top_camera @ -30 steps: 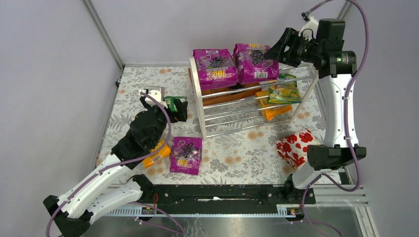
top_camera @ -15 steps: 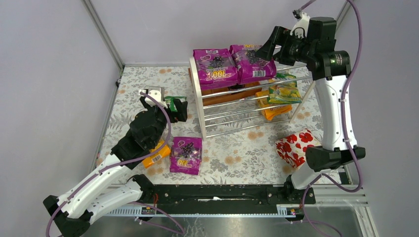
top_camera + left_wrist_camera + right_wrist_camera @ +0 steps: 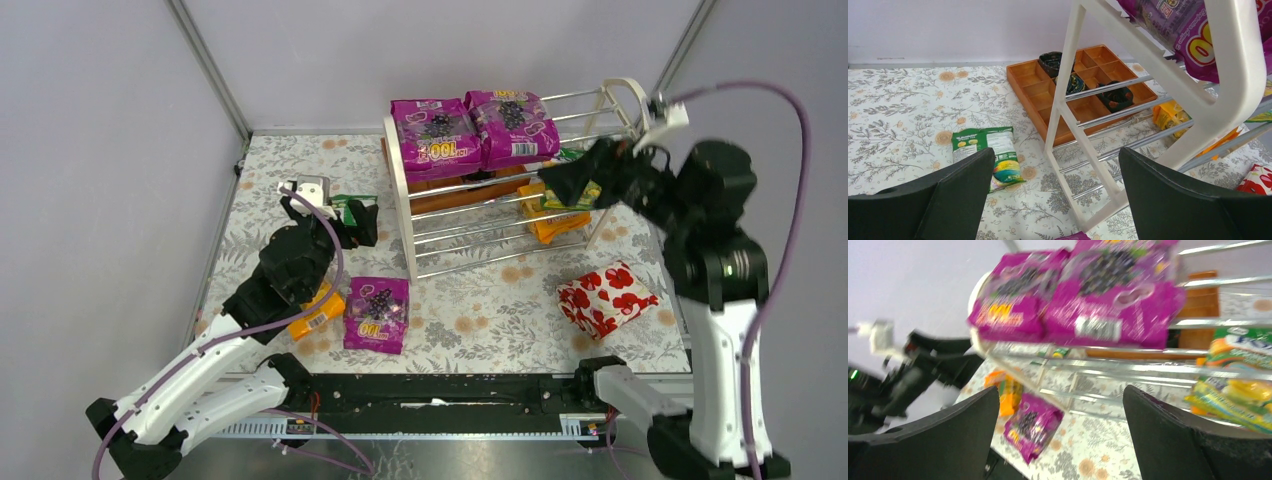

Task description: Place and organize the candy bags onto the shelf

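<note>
The white shelf point(image 3: 404, 200) stands at the back middle. Two magenta candy bags point(image 3: 437, 137) point(image 3: 515, 125) lie on its top tier. A green-yellow bag point(image 3: 1243, 385) and an orange bag point(image 3: 553, 226) lie on its lower tiers at the right. A third magenta bag point(image 3: 377, 312) and an orange bag point(image 3: 318, 310) lie on the table at the front left. A green-white bag point(image 3: 985, 150) lies flat left of the shelf. My left gripper point(image 3: 357, 220) hovers over it, open and empty. My right gripper point(image 3: 560, 185) is open and empty, in front of the shelf's right half.
A brown compartmented tray point(image 3: 1083, 80) sits on the table behind the shelf. A red-and-white heart package point(image 3: 605, 295) lies at the front right. Grey walls and metal posts close in the back and sides.
My right arm has swung forward from above the shelf's top right corner to in front of the right half. The left arm has barely moved.
</note>
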You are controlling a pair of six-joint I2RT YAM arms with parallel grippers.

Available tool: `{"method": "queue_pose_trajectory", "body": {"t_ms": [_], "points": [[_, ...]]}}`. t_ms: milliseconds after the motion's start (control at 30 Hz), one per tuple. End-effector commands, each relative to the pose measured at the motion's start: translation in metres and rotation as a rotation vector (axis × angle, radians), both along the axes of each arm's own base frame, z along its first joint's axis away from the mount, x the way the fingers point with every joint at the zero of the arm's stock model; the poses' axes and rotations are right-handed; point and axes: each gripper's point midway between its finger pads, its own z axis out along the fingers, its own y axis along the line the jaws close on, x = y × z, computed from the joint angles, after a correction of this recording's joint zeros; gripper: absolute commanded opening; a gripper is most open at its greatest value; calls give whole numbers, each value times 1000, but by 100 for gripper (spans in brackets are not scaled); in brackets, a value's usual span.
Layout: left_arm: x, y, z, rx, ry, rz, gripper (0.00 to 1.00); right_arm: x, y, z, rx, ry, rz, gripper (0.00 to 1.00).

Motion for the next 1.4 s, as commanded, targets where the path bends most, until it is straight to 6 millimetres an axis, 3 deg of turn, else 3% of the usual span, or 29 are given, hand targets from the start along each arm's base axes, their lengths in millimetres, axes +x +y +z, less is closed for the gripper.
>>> {"method": "queue_pose_trajectory", "body": {"t_ms": [0, 200, 333, 433, 533, 733, 833, 1033, 1233, 1367], "points": [[1, 4, 20, -40, -46, 16, 99, -42, 28, -14, 50, -81, 230, 100], [4, 2, 18, -35, -37, 16, 99, -75, 47, -120, 115, 185, 392, 100], [6, 2, 17, -31, -33, 22, 99, -93, 62, -157, 179, 274, 444, 100], [7, 2, 15, -27, -29, 25, 99, -98, 76, -195, 222, 382, 452, 100], [8, 3, 16, -27, -29, 29, 99, -101, 100, -242, 217, 502, 455, 100], [6, 5, 17, -31, -35, 32, 99, -101, 155, -317, 211, 635, 385, 100], [5, 4, 18, -30, -37, 21, 99, -103, 184, -341, 201, 673, 338, 100], [0, 2, 24, -56, -42, -6, 99, -106, 234, -369, 282, 705, 253, 100], [-7, 4, 33, -87, -63, -24, 99, -121, 261, -404, 244, 701, 106, 100], [-12, 5, 37, -106, -76, -36, 99, -122, 262, -420, 206, 725, 19, 100]]}}
